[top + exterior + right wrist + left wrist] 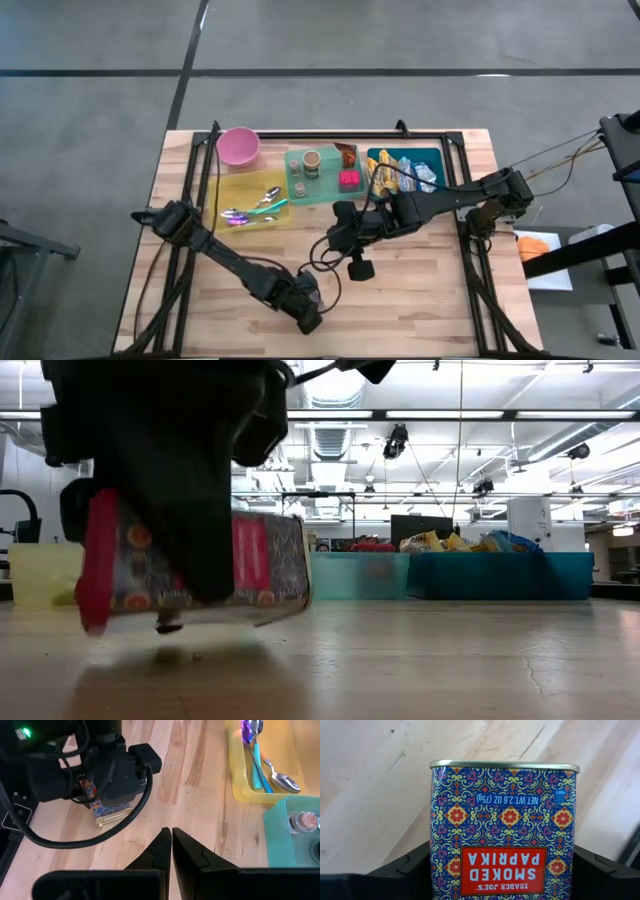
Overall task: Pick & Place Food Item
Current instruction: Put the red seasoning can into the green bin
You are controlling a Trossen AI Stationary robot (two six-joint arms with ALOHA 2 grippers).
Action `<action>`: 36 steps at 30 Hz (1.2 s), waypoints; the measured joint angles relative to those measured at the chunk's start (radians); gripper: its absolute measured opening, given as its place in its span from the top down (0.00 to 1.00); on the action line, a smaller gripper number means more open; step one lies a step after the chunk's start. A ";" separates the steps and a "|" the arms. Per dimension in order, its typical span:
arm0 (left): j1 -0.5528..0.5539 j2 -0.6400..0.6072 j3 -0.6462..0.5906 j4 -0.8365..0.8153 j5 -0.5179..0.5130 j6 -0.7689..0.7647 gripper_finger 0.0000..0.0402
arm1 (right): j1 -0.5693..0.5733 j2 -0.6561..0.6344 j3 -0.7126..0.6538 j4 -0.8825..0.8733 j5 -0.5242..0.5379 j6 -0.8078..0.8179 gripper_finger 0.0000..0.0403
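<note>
A: Where is the paprika tin [502, 827]?
B: Clamped between the fingers of the left gripper [308, 297], near the table's [420, 290] front edge. The low view shows the tin tilted, just above the wood.

A: And the right gripper [170, 837]?
B: Fingers pressed together, holding nothing. It hangs over bare wood between the left gripper and the trays.

A: What's in the containers?
B: Beyond the right gripper, a yellow tray [250, 200] holds spoons [245, 212]. Beside it a pale green tray [322, 175] carries small spice jars [306, 165] and a pink block [348, 180]. A teal tray [405, 168] next to that is filled with snack packets [400, 172]. A pink bowl [238, 146] sits behind the yellow tray.

A: Anything in the way?
B: The right arm lies across the table in front of the green and teal trays.
</note>
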 joint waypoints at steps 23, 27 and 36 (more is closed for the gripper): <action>0.015 -0.299 -0.002 -0.210 0.033 -0.202 0.22 | 0.000 0.000 0.000 0.049 0.000 0.032 0.97; 0.018 -0.383 -0.028 -0.218 0.021 -0.236 0.22 | 0.002 0.000 0.000 0.107 -0.001 0.229 0.97; 0.021 -0.522 -0.099 -0.263 0.014 -0.326 0.22 | 0.002 0.000 0.000 0.192 0.004 0.365 0.97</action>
